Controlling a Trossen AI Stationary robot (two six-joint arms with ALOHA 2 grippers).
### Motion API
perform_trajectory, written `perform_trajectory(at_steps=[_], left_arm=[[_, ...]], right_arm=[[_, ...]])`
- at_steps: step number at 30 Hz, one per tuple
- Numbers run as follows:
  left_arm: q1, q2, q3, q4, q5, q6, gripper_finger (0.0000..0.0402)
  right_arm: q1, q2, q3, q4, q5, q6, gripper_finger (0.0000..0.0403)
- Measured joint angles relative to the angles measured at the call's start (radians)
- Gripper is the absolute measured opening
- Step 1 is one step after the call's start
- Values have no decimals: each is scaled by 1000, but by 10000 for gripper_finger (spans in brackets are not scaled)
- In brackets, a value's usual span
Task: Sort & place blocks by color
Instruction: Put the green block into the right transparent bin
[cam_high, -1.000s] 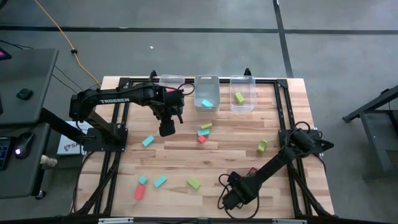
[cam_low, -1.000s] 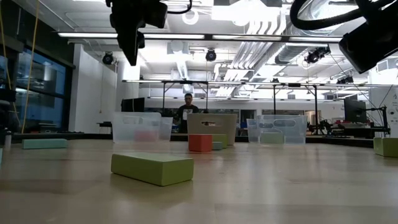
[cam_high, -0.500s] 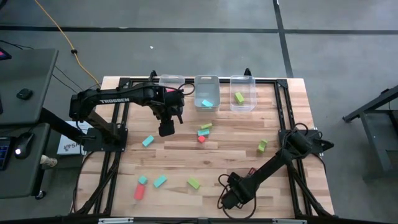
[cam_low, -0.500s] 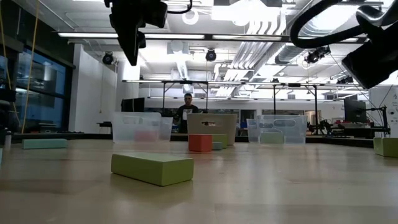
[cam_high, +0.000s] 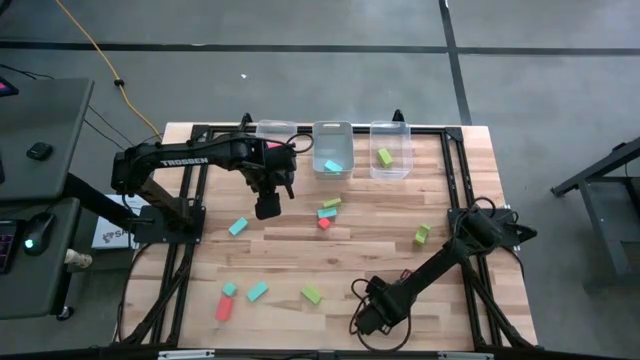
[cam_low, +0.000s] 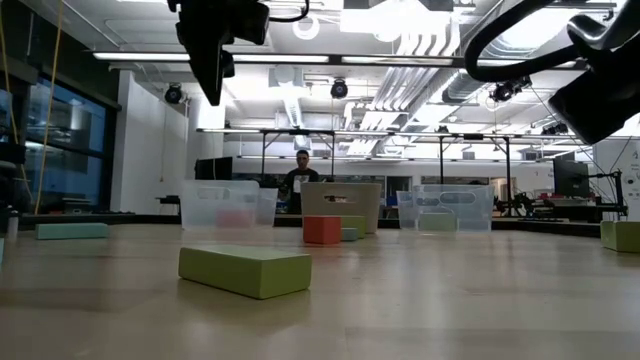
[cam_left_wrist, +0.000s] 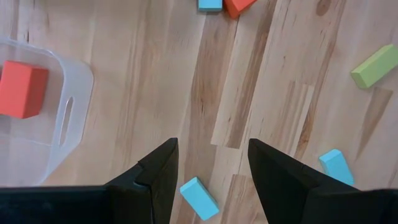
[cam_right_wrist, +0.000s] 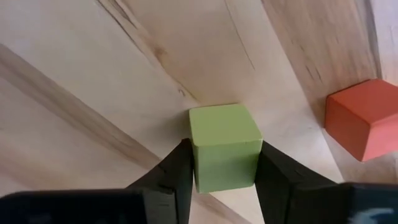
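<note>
My right gripper (cam_right_wrist: 225, 150), at the table's near edge (cam_high: 372, 318), is shut on a yellow-green cube (cam_right_wrist: 224, 140), with a red-orange block (cam_right_wrist: 364, 118) beside it. The high view hides both blocks under the gripper. My left gripper (cam_left_wrist: 211, 144) hangs open high over the table's far left (cam_high: 268, 207), holding nothing. Loose blocks lie flat on the wood: light blue (cam_high: 238, 227), a mixed cluster (cam_high: 327, 211), yellow-green (cam_high: 421, 235), red-orange (cam_high: 224, 308), light blue (cam_high: 257, 291) and yellow-green (cam_high: 311, 294). My right gripper pinches the yellow-green cube by two opposite side faces (cam_right_wrist: 200, 163), one finger on each. The fingers come from above, pointing steeply down. The cube stands upright with its bottom on the table.
Two clear bins with an opaque grey one between them stand in a row at the far edge: the left one (cam_high: 277, 133) holds a red-orange block (cam_left_wrist: 22, 89), the middle one (cam_high: 333, 150) a light blue one, the right one (cam_high: 390, 148) a yellow-green one. A person (cam_low: 302, 178) stands far behind the table.
</note>
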Motion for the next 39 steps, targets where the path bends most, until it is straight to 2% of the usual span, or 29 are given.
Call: perform_trajectory(at_steps=[9,20,26,31,39], left_arm=[[0,0,0,0,0,0,172],[0,0,0,52,0,0,172],[0,0,0,54,0,15,172],[0,0,0,55,0,45,172],[0,0,0,55,0,68,172]], right_arm=[[-13,-55,0,1,21,50,112],[-79,-238,1,-4,207,167,112],[-149,-302,1,-27,312,160,112],[-236,-356,1,-120,434,149,112],[-419,-432,1,-189,554,-44,112]])
